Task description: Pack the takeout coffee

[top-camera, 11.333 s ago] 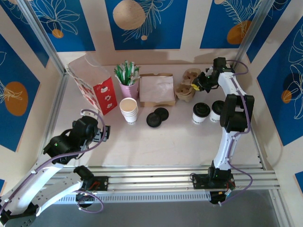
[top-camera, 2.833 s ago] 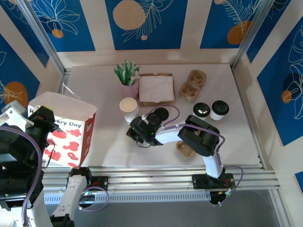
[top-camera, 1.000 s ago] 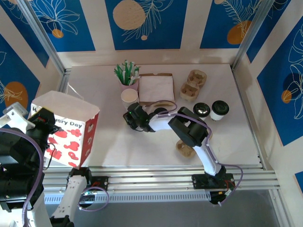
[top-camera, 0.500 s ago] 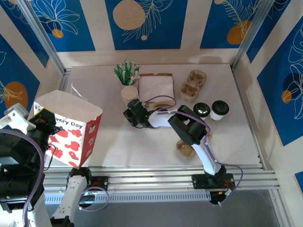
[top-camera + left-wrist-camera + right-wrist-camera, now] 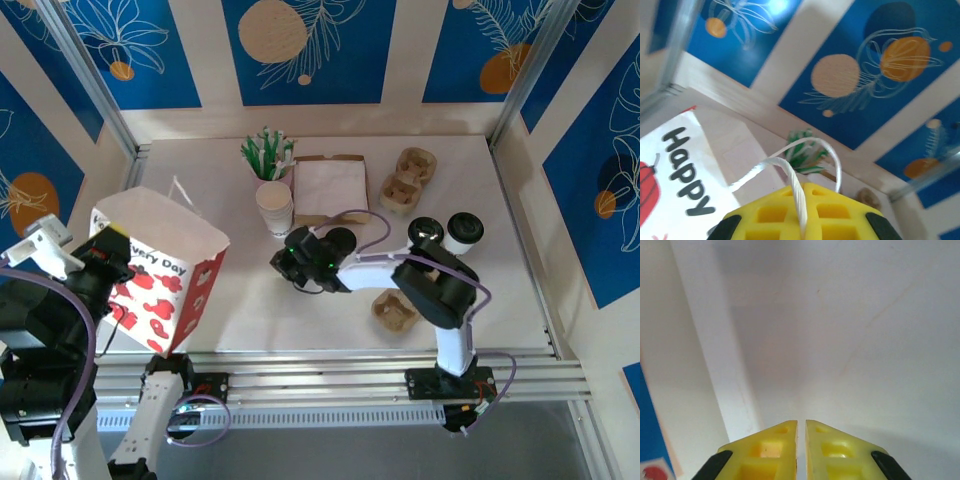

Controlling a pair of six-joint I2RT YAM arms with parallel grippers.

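Two takeout coffees, white cups with black lids [image 5: 425, 232] [image 5: 465, 228], stand at the right of the table. My left gripper [image 5: 802, 186] is shut on the white string handle [image 5: 790, 175] of the red-and-white paper bag [image 5: 160, 275], which hangs tilted over the table's near left corner. My right gripper [image 5: 286, 262] [image 5: 801, 422] is low over the bare white tabletop in the middle. Its jaws are parted by a thin slit with nothing between them. It is well left of the coffees.
A stack of lidless cups [image 5: 274, 205] stands just behind the right gripper, with loose black lids [image 5: 340, 240] beside the arm. Brown carriers lie near the front [image 5: 395, 312] and at the back [image 5: 410, 180]. A napkin box [image 5: 330, 188] and a pink cup of stirrers [image 5: 268, 160] are at the back.
The bag has swung right, further over the table. My right gripper has pulled back from the cup stack toward the near side, and its jaws have parted slightly.
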